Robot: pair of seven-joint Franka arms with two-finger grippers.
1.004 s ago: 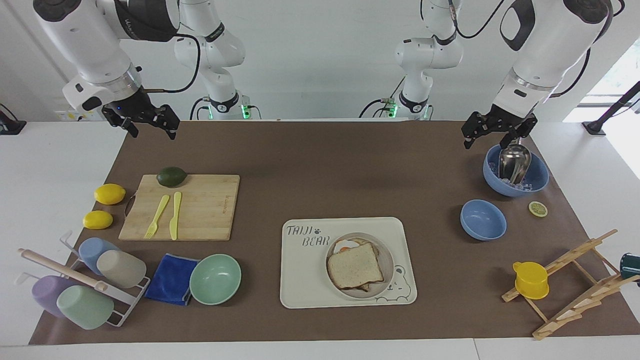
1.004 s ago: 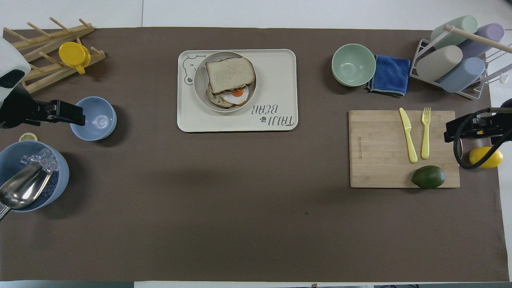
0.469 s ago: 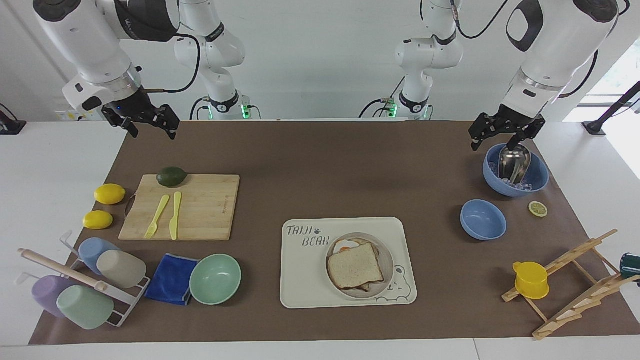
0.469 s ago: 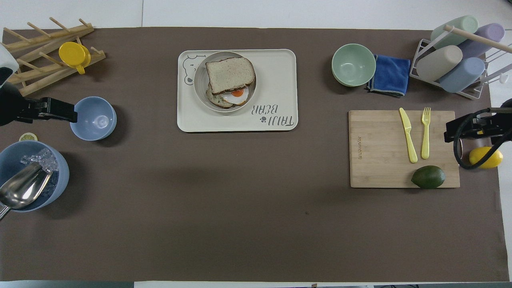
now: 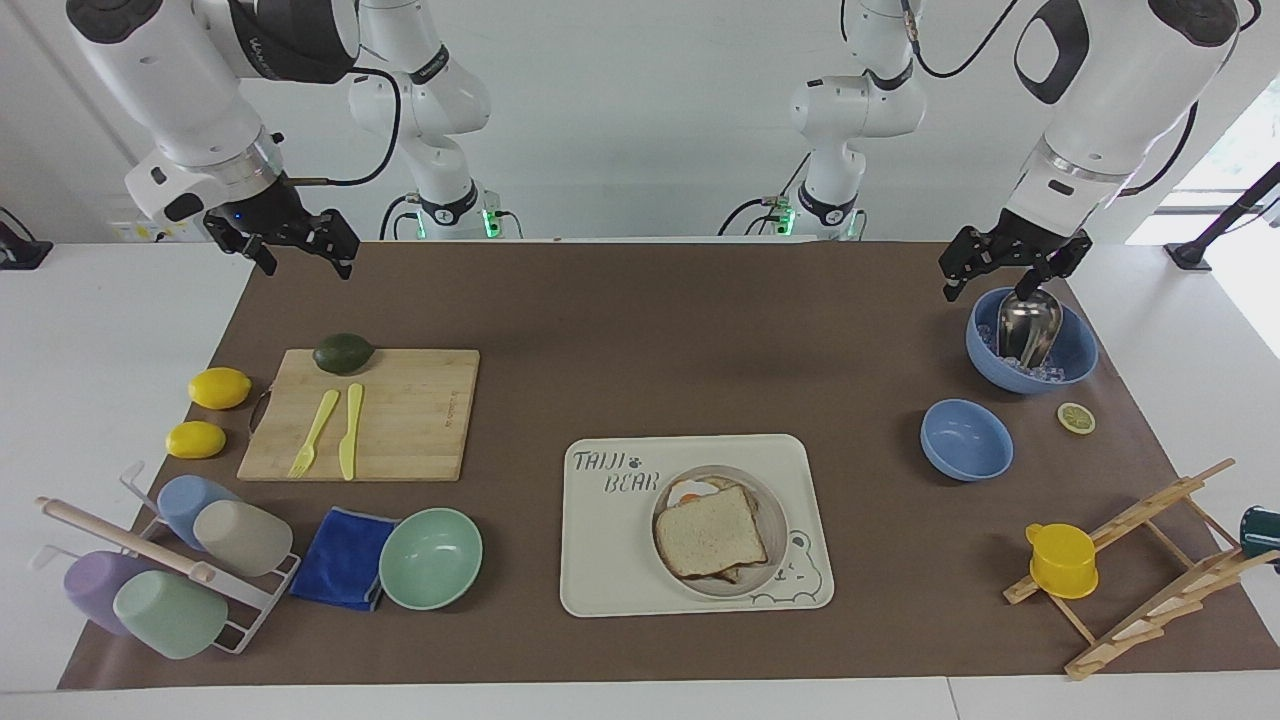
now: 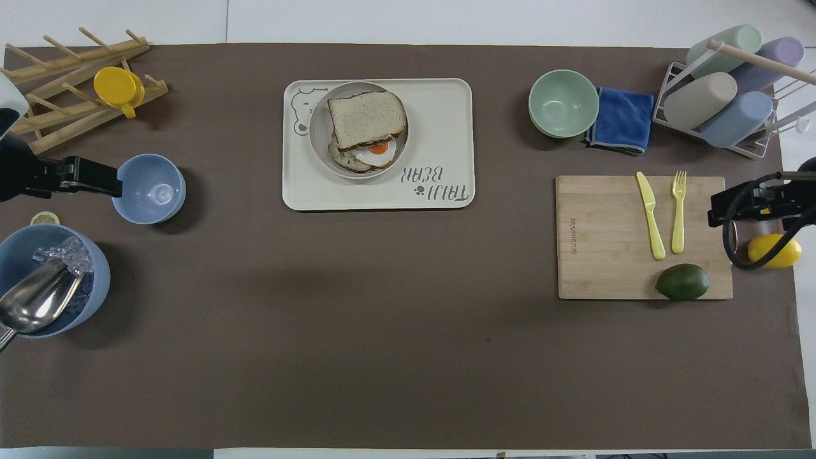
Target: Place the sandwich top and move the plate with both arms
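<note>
The sandwich top (image 5: 712,530), a pale speckled bread slice, lies on the egg toast (image 5: 690,492) in the round beige plate (image 5: 760,490). The plate stands on the bear-print tray (image 5: 620,560). The slice (image 6: 366,118), toast (image 6: 376,153), plate (image 6: 319,127) and tray (image 6: 446,127) also show in the overhead view. My left gripper (image 5: 1005,268) is open and empty, up near the small blue bowl at the left arm's end, and shows in the overhead view (image 6: 83,178). My right gripper (image 5: 295,248) is open and empty, raised near the cutting board at the right arm's end, and also shows from overhead (image 6: 752,201).
A large blue bowl with ice and a metal scoop (image 5: 1030,340), a small blue bowl (image 5: 966,438), a lemon slice (image 5: 1076,417) and a wooden rack with a yellow cup (image 5: 1062,560) sit at the left arm's end. A cutting board (image 5: 400,415) with avocado, knife and fork, two lemons (image 5: 219,387), a mint bowl (image 5: 430,558), a blue cloth (image 5: 343,556) and a cup rack (image 5: 160,560) sit at the right arm's end.
My left gripper has drawn back a little toward the left arm's end, away from the small blue bowl. The right arm and the sandwich have not moved.
</note>
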